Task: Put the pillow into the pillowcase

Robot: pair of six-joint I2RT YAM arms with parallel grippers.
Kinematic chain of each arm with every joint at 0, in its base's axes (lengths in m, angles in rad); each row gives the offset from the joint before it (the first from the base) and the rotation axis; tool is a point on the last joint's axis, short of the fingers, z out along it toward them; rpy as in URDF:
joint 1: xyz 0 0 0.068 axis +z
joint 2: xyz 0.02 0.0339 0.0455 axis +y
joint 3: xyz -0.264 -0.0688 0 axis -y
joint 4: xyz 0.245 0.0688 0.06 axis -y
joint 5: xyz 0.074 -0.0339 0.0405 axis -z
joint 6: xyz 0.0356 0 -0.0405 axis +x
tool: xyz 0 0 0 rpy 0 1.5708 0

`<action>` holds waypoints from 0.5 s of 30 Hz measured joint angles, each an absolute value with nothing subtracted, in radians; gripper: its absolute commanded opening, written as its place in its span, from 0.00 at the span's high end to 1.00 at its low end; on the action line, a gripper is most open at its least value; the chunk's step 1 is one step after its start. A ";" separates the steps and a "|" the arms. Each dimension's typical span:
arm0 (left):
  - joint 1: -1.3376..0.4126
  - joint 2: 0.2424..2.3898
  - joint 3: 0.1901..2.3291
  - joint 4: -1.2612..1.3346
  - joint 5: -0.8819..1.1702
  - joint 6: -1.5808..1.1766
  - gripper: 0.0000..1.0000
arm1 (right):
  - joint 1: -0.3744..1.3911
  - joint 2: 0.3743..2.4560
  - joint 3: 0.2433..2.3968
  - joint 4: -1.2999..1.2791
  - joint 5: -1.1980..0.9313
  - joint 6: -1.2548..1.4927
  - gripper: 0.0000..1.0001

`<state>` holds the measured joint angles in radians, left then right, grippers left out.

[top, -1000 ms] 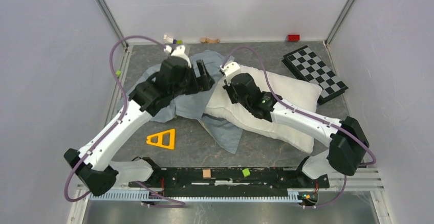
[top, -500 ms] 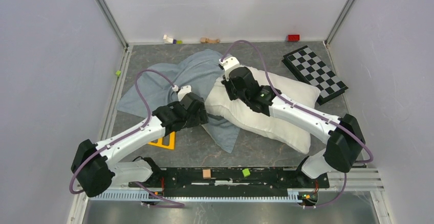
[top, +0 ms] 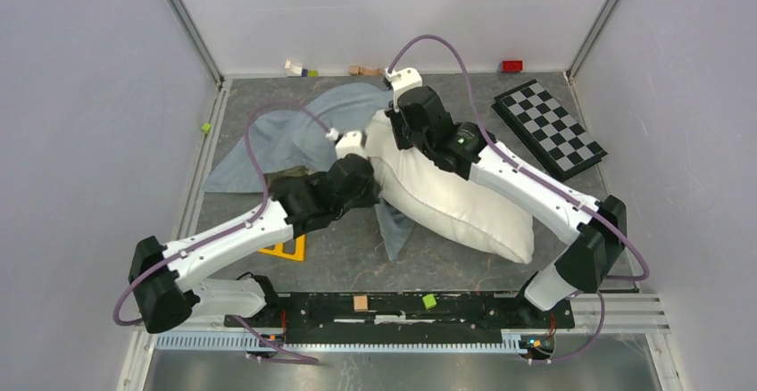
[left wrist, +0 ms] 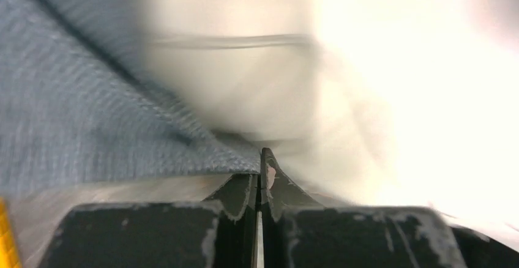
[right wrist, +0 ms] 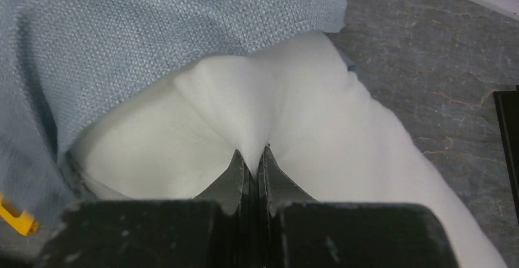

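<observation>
while the pillow [top: 455, 203] lies mostly outside the pillowcase [top: 295, 137], the entry stands as follows.

item, pillow: white, plump, set aslant across the middle of the bench [top: 339, 262], one end toward the far edge, the other toward the near right corner.

item, pillowcase: blue-grey, wrinkled, spread toward the far left corner; a fold drapes against the pillow's far end, and a flap shows from under its left side.

item, right end effector [right wrist: 254, 158]: closed, with a pucker of white pillow fabric pinched between its jaws at the far end.

item, left end effector [left wrist: 262, 158]: jaws together, right where the blue-grey edge meets the pillow; the view is blurred, so whether any cloth is caught cannot be told.

step in hand, judged: getting the pillow's leading end to the sack's mouth; insertion hardly begun.

next move, judged: one layer of the mouth must be held up and apart, then the pinched end fed under it, toward the far left corner, without dragging the whole sack along.
</observation>
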<state>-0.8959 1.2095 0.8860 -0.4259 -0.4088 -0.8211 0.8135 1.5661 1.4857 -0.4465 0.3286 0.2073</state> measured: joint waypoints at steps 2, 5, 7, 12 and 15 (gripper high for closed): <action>-0.974 1.205 1.043 -0.463 -0.397 -0.756 0.98 | 0.815 1.571 1.522 -0.458 0.351 0.226 1.00; -1.050 1.205 1.303 -0.511 -0.361 -0.653 0.98 | 0.812 1.570 1.544 -0.459 0.412 0.251 1.00; -1.058 1.205 1.406 -0.511 -0.334 -0.604 0.98 | 0.806 1.569 1.555 -0.448 0.436 0.273 1.00; -1.007 1.219 1.489 -0.500 -0.239 -0.542 0.98 | 0.815 1.568 1.553 -0.448 0.427 0.323 1.00; -0.941 1.261 1.491 -0.501 -0.179 -0.538 0.98 | 0.827 1.562 1.534 -0.451 0.428 0.344 1.00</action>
<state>-0.9413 1.2610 1.4906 -0.5014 -0.1791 -0.5377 0.8268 1.5623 1.5341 -0.4515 0.4278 0.3443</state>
